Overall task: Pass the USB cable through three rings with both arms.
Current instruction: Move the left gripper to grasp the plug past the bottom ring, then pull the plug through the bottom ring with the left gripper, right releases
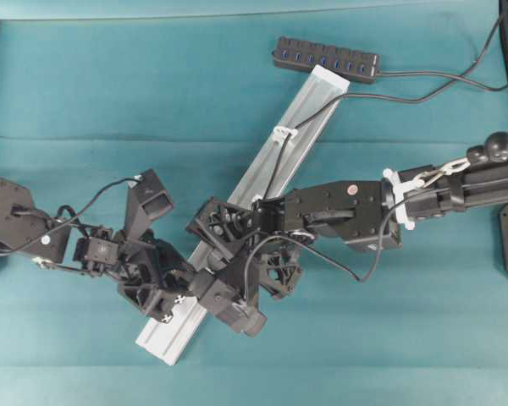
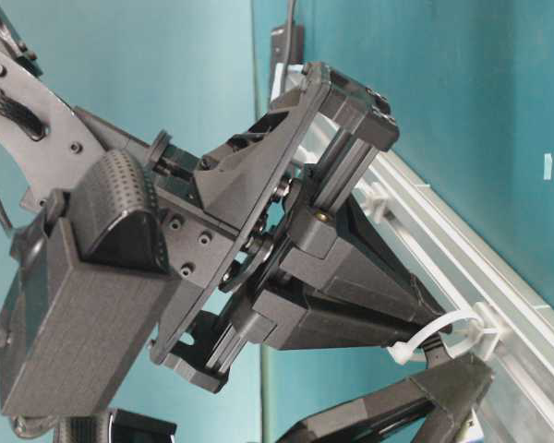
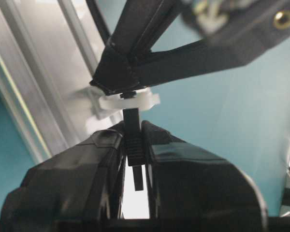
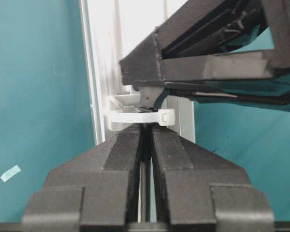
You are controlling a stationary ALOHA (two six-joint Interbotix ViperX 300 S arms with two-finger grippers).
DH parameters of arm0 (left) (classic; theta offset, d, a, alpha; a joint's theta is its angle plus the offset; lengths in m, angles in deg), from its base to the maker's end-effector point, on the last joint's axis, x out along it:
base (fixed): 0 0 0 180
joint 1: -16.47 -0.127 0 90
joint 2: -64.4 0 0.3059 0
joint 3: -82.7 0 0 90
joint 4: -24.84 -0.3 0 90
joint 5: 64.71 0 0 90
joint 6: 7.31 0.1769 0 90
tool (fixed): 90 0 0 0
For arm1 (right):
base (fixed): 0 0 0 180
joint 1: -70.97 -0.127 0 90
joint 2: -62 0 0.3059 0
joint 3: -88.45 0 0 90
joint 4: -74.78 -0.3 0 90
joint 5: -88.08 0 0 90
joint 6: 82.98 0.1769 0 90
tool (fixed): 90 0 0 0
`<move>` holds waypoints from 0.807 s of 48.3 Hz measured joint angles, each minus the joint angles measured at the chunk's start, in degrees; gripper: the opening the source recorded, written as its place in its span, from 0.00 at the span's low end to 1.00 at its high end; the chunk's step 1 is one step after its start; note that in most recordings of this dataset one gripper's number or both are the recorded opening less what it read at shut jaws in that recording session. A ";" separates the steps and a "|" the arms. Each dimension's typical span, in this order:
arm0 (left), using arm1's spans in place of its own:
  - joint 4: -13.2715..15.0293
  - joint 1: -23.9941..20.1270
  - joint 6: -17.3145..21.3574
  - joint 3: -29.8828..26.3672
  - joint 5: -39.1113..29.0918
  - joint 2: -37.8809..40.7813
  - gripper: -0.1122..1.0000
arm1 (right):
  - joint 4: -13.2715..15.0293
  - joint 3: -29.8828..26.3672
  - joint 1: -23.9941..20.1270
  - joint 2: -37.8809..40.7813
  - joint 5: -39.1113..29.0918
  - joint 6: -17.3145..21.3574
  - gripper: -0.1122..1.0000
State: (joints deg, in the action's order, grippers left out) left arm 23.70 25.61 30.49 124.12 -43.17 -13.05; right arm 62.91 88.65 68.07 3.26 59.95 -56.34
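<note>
The cable runs down the rail from the hub through the far ring; its plug sits just under a second ring, pinched in the left pincer. It looks light and limp, only the plug stiff, so the plug is probably the place to grip. Directly opposite, across that ring, the right pincer stands narrow around the cord, grip uncertain, over the rail crowded by both arms.

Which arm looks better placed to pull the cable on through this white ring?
Probably the left. The left gripper is shut on the plug end of the USB cable, just beyond the ring. The right gripper sits on the ring's other side, so it could only feed.
</note>
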 measured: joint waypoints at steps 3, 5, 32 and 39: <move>0.00 0.18 -0.09 0.35 0.09 -0.18 0.19 | -0.26 -0.09 0.18 0.00 -0.88 0.53 0.46; 0.00 0.44 -0.18 0.70 0.00 -0.35 0.19 | -0.44 -0.09 0.00 0.00 -0.97 1.14 0.57; 0.00 3.60 -5.01 2.20 -0.18 -1.93 0.19 | -0.62 6.42 3.87 -6.24 8.09 19.16 0.87; 0.00 4.04 -5.19 2.20 -0.35 -2.46 0.19 | -0.62 8.44 4.22 -7.73 9.67 20.83 0.87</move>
State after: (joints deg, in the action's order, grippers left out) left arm 23.70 29.65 25.30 126.32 -43.53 -15.51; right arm 62.30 97.09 72.29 -4.47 69.62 -35.51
